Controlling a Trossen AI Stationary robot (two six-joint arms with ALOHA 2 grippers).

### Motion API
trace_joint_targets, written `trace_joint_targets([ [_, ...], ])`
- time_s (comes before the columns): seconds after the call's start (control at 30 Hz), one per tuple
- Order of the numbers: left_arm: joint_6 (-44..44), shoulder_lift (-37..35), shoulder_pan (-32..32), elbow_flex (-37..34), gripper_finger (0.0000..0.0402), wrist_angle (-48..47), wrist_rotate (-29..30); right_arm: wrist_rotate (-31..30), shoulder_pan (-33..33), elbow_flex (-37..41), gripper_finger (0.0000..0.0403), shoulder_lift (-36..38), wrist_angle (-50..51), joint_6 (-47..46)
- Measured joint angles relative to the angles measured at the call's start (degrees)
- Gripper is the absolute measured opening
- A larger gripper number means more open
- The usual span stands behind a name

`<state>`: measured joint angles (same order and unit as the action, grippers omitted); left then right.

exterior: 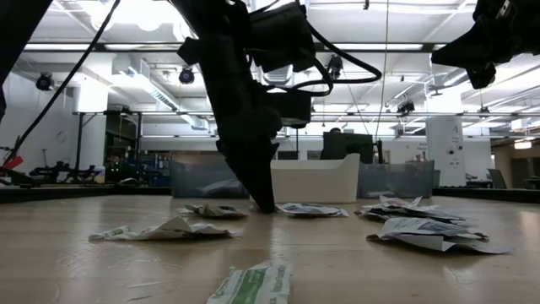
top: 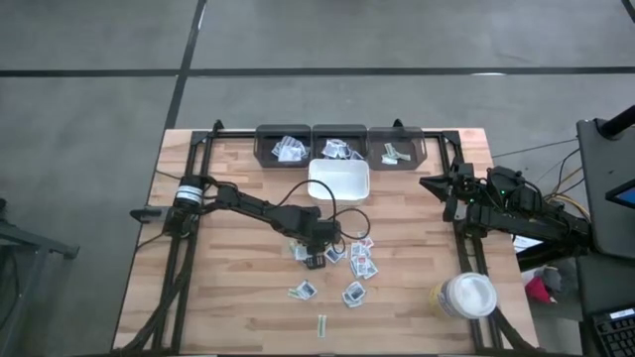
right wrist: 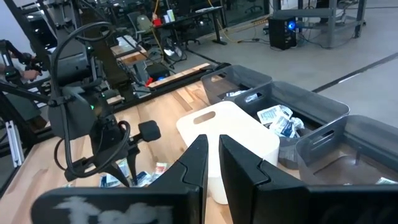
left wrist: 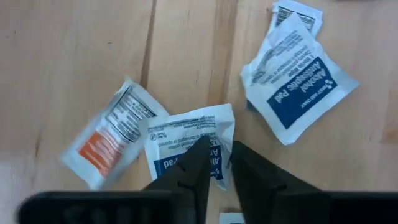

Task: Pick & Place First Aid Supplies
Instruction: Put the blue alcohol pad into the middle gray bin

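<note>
Several small flat first aid packets (top: 362,260) lie scattered on the wooden table (top: 228,297), near its middle. My left gripper (top: 316,260) points steeply down among them. Its fingers stand a little apart on a white packet with blue print (left wrist: 186,134), which lies flat. Beside that packet lie an orange-printed packet (left wrist: 106,140) and an alcohol pad packet (left wrist: 298,81). At the table's right edge my right gripper (top: 429,183) hangs high, open by a narrow gap and holding nothing. My left gripper comes from above, slanting down. Its fingertips (left wrist: 202,149) rest on the blue-printed packet near one edge (left wrist: 225,127), with that edge showing in the gap between them. The packet lies flat on the table. Whether it is pinched I cannot tell.
A white square tray (top: 339,180) stands behind the packets. Beyond it, three dark bins (top: 340,144) with packets inside line the far edge. A round white-lidded jar (top: 466,296) stands at the near right. A pale strip (top: 322,325) lies near the front edge.
</note>
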<state>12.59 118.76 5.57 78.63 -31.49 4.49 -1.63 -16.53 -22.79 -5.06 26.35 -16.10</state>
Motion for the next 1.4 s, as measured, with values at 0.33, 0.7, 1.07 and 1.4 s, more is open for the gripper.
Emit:
trace_joint_targets([
  [0.33, 1.0, -5.3, -0.3, 0.6, 0.0002, -5.4, -3.2, 0.0, 0.0, 0.0, 0.0038, 0.0, 0.0, 0.0],
  [0.7, -3.7, -24.3, -3.9, 6.2, 0.0, -10.5, -8.7, 0.0, 0.0, 0.0, 0.0038, 0.0, 0.0, 0.2],
  [1.07, -29.1, -33.1, -13.2, 8.1, 0.0, 5.3, 15.7, -0.1, 0.0, 0.0, 0.0038, 0.0, -0.1, 0.2],
  [1.4, -41.9, -23.8, -25.4, 8.5, 0.0, 14.8, 11.4, -0.1, 0.0, 0.0, 0.0038, 0.0, -0.1, 0.2],
])
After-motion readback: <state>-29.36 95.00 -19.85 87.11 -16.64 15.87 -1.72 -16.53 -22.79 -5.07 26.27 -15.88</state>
